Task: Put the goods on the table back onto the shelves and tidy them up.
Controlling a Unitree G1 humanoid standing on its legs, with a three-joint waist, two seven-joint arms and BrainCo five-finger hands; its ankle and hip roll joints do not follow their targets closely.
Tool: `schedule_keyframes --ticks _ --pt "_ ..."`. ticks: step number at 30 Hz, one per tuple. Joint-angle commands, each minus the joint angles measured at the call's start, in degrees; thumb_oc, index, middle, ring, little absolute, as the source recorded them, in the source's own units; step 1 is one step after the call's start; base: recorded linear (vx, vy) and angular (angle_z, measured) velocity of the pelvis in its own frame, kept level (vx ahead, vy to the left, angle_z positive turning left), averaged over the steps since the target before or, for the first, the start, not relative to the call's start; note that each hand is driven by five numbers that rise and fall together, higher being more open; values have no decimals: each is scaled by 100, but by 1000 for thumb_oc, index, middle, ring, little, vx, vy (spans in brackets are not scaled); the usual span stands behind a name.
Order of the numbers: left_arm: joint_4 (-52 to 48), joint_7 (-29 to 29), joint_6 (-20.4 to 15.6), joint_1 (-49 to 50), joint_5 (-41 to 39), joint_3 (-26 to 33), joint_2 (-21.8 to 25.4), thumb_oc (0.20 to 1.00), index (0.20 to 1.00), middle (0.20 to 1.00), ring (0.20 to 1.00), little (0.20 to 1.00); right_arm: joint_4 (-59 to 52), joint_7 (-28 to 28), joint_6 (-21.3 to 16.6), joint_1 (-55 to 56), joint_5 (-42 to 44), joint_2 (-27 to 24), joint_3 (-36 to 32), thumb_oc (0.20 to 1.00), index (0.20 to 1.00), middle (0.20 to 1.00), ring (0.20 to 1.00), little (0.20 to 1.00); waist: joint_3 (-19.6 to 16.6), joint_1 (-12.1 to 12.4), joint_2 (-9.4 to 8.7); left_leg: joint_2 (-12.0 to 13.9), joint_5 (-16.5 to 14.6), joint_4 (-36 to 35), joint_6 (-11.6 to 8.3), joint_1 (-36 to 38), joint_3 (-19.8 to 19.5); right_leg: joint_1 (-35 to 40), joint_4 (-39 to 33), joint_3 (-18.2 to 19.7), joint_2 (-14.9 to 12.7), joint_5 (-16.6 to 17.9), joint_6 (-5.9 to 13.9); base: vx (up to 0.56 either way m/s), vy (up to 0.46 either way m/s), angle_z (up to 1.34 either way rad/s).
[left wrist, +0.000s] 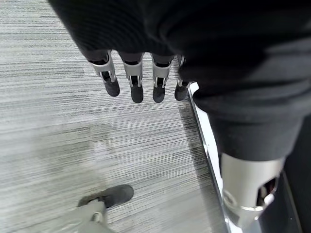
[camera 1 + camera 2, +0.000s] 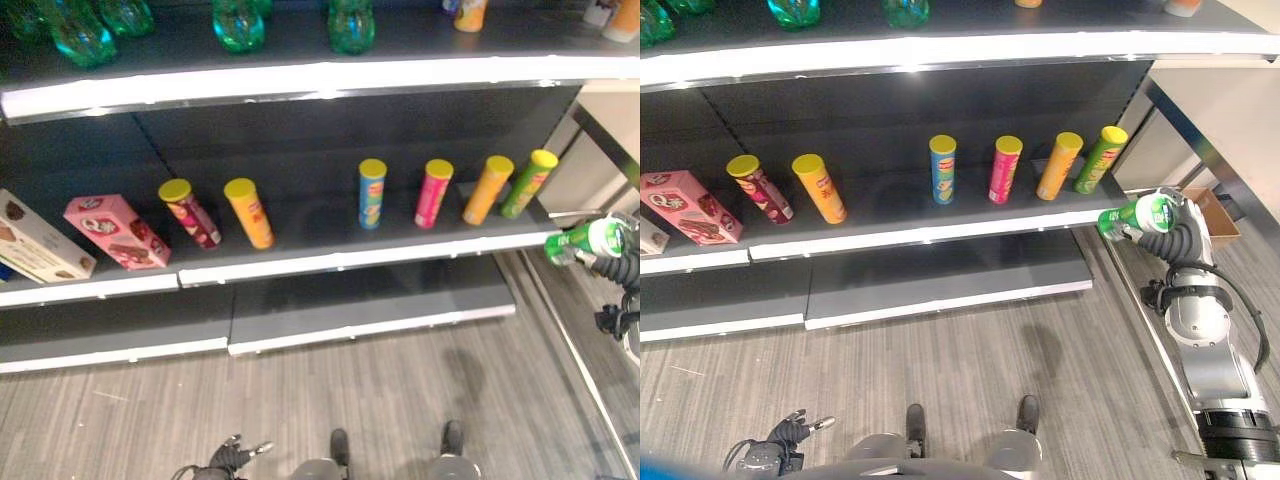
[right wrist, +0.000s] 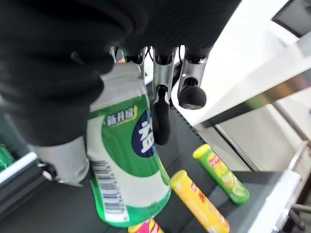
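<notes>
Fingers of the right hand curl round a green bottle beside the middle shelf. Left hand hangs low, fingers relaxed, holding nothing.

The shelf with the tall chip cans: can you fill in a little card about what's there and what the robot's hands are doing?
Shelf: middle shelf of a dark rack
Chip cans: six with yellow lids, from the dark red can on the left to the green can on the right
Boxes: pink box and white box, left of the cans
Right hand: fingers curled round a green and white bottle, by the shelf's right end
Left hand: low over the floor, fingers relaxed, holding nothing
</notes>
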Motion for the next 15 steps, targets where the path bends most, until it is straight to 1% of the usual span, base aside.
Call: schedule_keyframes --ticks 1,4,6,7,8,9,10,11,12,13,14,15 --pt "88 59 -123 -59 -16 7 106 1000 1000 1000 1000 1000 84 -102 -138 -444 -26 -517 -293 200 200 200 200 200 -163 160 -93 103 -809 107 -169 344 -317 120 300 -143 559 -101 -108 152 -389 7" --pt "130 64 -152 -7 -105 54 60 1000 1000 1000 1000 1000 30 -25 -197 -396 47 -705 -380 200 200 200 200 200 -244 166 -130 318 -786 63 -343 374 -463 349 91 -261 773 -317 -226 143 -375 42" --pt "113 27 -151 31 -137 19 12 1000 1000 1000 1000 1000 19 -18 -213 -398 91 -804 -414 200 200 200 200 200 -275 149 -75 470 -733 74 -430 359 -556 408 92 -362 911 -477 -346 108 -378 22" --pt "85 -13 -150 54 -208 4 -23 1000 1000 1000 1000 1000 0 -4 -226 -422 127 -868 -435 200 200 200 200 200 -288 137 -24 582 -704 92 -502 342 -600 475 91 -446 1024 -654 -448 89 -384 31" --pt "61 -14 -154 87 -237 11 -45 1000 1000 1000 1000 1000 -3 -8 -245 -437 155 -895 -437 200 200 200 200 200 -278 132 -6 636 -694 149 -533 323 -626 519 91 -462 1094 -744 -519 92 -461 24" --pt "-4 -58 -142 158 -312 17 -77 1000 1000 1000 1000 1000 -11 -16 -275 -430 214 -914 -484 200 200 200 200 200 -244 119 23 720 -698 410 -584 208 -710 596 99 -484 1211 -911 -658 63 -370 31" --pt "-12 -65 -139 167 -337 19 -76 1000 1000 1000 1000 1000 -14 -28 -299 -426 278 -911 -505 200 200 200 200 200 -214 120 21 736 -682 552 -602 126 -737 638 91 -479 1256 -982 -704 44 -397 38" --pt "-95 -78 -115 153 -392 10 -79 1000 1000 1000 1000 1000 -35 -66 -312 -398 331 -905 -588 200 200 200 200 200 -100 102 -14 718 -674 1173 -633 -177 -792 734 91 -521 1286 -1087 -818 -6 -296 48" --pt "-90 -93 -104 106 -411 -20 -98 1000 1000 1000 1000 1000 -44 -131 -326 -427 386 -874 -651 200 200 200 200 200 49 102 -36 623 -656 1796 -650 -498 -853 834 91 -618 1299 -1164 -885 -13 -213 74" --pt "-96 -77 -104 84 -444 -32 -107 1000 1000 1000 1000 1000 -33 -165 -324 -446 409 -882 -683 200 200 200 200 200 80 76 -42 568 -719 1880 -636 -630 -878 861 91 -685 1283 -1182 -874 24 -47 67" --pt "-64 -95 -77 64 -435 -71 -161 1000 1000 1000 1000 1000 -71 -180 -302 -472 420 -877 -726 200 200 200 200 200 64 79 -25 401 -710 1436 -594 -718 -975 857 91 -751 1254 -1159 -832 74 120 62" --pt "10 -85 -77 75 -357 -166 -190 1000 1000 1000 1000 1000 -43 -273 -313 -540 425 -908 -737 200 200 200 200 200 29 104 23 248 -478 810 -558 -908 -1155 832 91 -829 1256 -1170 -794 238 327 41"
